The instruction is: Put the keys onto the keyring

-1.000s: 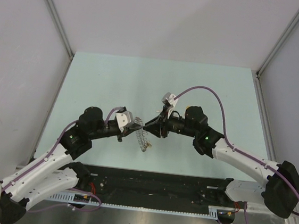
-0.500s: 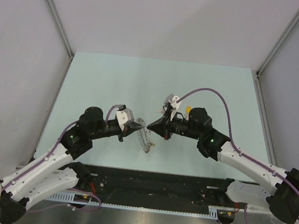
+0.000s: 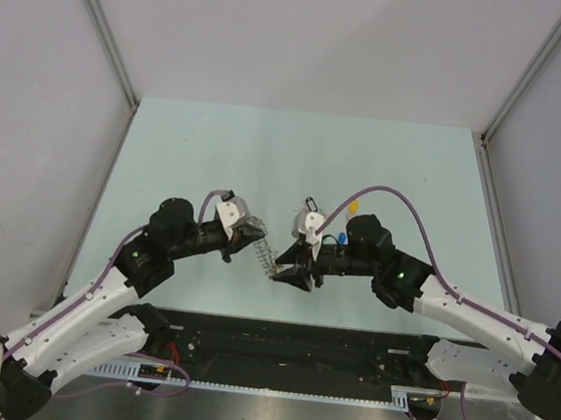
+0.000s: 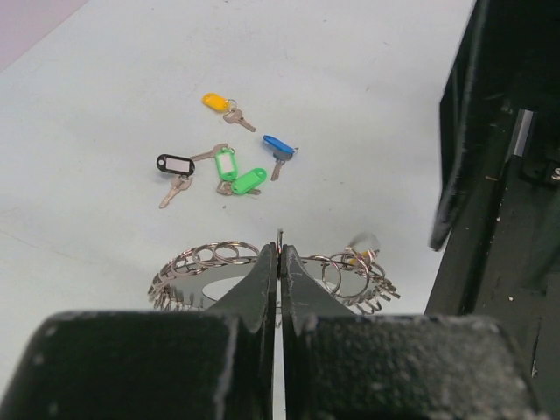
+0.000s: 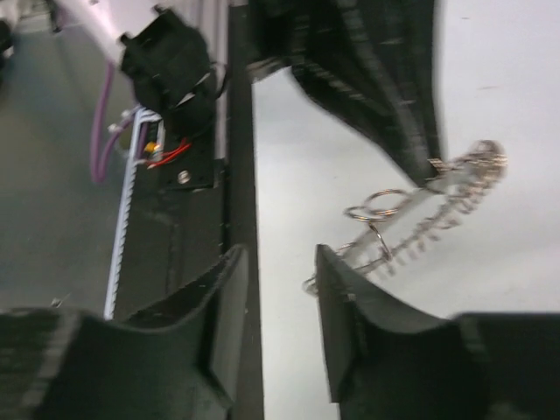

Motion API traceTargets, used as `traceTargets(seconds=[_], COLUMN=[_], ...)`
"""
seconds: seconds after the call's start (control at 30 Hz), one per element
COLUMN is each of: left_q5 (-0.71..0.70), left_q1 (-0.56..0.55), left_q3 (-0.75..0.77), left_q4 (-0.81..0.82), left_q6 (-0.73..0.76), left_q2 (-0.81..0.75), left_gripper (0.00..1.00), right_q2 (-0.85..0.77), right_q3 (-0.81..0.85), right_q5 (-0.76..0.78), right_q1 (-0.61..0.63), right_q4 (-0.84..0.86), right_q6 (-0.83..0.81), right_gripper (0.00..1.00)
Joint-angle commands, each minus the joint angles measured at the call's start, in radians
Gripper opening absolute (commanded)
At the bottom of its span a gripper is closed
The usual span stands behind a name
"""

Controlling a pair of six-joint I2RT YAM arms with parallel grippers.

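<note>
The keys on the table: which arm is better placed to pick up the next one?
Right. The left gripper is shut on the keyring, so it is busy; the right gripper is open, and the keys lie loose beside that arm.

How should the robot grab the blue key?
The blue key lies flat on the table, so probably come straight down from above and pinch its plastic head across the narrow sides; that looks the chunkiest part.
</note>
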Motion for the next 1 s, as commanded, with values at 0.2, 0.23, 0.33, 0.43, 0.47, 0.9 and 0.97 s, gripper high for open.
traceTargets(seconds=[0.2,0.23,0.33,0.43,0.47,0.9,0.97], left_q5=[0.196,0.218,0.31,0.39,0.413,0.454,0.395], left_q1=[0.008,0.008,0.008,0.01,0.011,0.019,0.019], left_q3=[-0.023,-0.023,-0.034,-0.037,-0.037,-0.018,-0.011], left_q4=[0.101,0.099,0.101,0.096,0.095,0.062,0.055], left_q6=[0.115,0.127,0.176,0.21,0.221,0.238,0.226], left_q2=[-0.051,-0.051,-0.057,-0.047,-0.043,0.038,0.044], left_gripper=[0.0,0.0,0.0,0.0,0.0,0.0,0.0], right_q2=[-0.155,-0.169,-0.177,-0.163,-0.148,0.158,0.228], right_q3=[0.04,0.038,0.04,0.038,0.04,0.04,0.041], right_q5=[0.233,0.265,0.364,0.465,0.485,0.594,0.585], right_q1=[-0.013,-0.042,-0.111,-0.149,-0.169,-0.356,-0.385], right_q4=[-0.178,-0.179,-0.199,-0.222,-0.228,-0.198,-0.18], right_q6=[-0.055,-0.037,0.031,0.088,0.095,0.237,0.252], right_gripper=[0.58,0.59,0.62,0.62,0.62,0.62,0.59])
